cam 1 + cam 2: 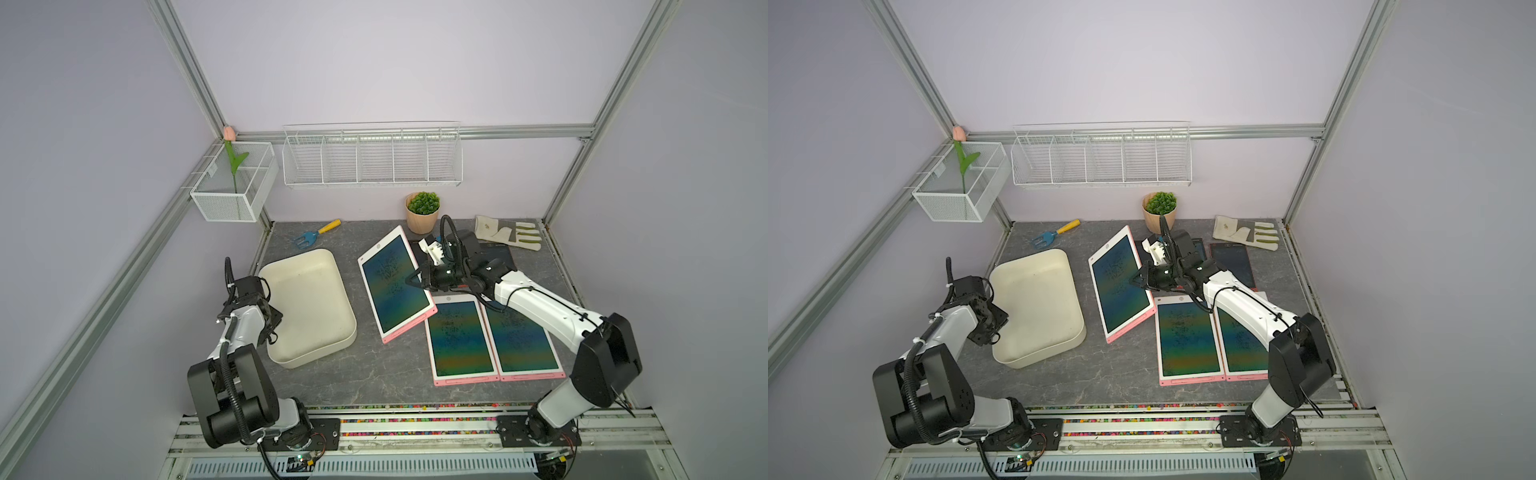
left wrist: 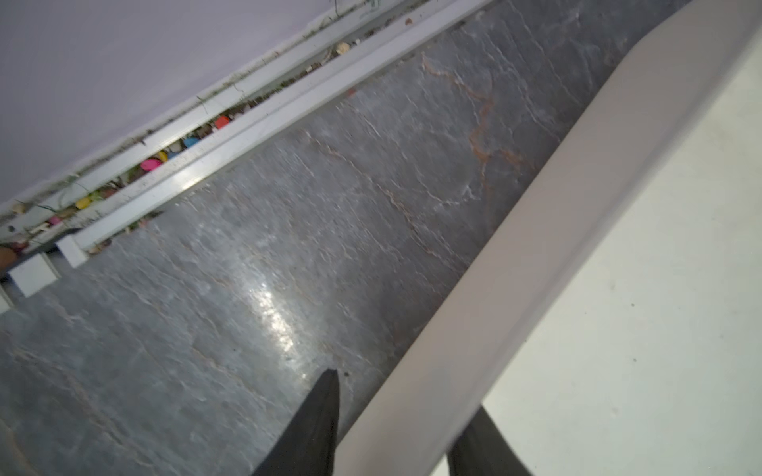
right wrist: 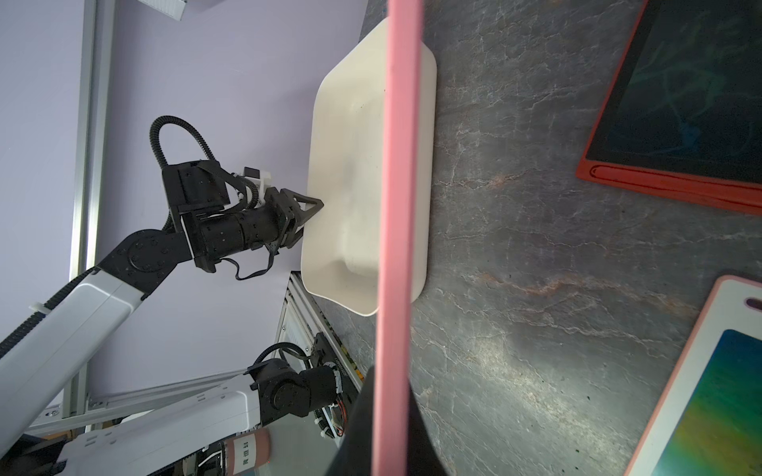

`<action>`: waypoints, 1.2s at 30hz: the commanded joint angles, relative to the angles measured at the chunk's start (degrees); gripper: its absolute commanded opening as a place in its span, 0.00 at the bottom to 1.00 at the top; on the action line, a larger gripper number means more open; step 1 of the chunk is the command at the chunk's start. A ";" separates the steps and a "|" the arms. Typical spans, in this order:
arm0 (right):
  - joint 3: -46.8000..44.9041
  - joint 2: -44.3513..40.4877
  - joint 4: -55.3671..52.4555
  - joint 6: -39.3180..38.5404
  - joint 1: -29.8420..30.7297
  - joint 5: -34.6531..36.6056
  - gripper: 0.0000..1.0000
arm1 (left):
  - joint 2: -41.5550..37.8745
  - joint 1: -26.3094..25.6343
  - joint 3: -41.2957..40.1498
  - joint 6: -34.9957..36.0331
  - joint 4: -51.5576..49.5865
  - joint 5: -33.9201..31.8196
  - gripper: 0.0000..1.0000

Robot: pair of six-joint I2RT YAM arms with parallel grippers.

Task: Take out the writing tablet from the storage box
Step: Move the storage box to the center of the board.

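The storage box [image 1: 309, 309] [image 1: 1036, 309], a shallow cream-white bin, stands at the table's left with nothing inside. My left gripper [image 2: 406, 389] is open astride its left wall [image 2: 536, 247], one finger on the table side and the other inside the box. My right gripper [image 1: 410, 282] [image 3: 389, 379] is shut on the right edge of a pink-framed writing tablet [image 1: 392, 282] [image 1: 1119, 282]. This tablet hangs tilted to the right of the box, its pink edge [image 3: 402, 165] running straight through the right wrist view.
Two pink tablets [image 1: 461, 338] [image 1: 523, 340] lie flat at the right front, and a red-framed dark tablet [image 1: 1231, 262] lies behind them. At the back are a potted plant [image 1: 422, 212], a glove [image 1: 509, 232] and a small rake [image 1: 316, 233]. A wire rack [image 1: 372, 158] and a mesh basket [image 1: 235, 183] hang on the walls.
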 commanded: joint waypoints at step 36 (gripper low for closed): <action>-3.76 2.84 5.25 2.42 1.61 1.19 0.07 | -20.05 -5.88 3.33 1.88 -5.61 22.02 0.44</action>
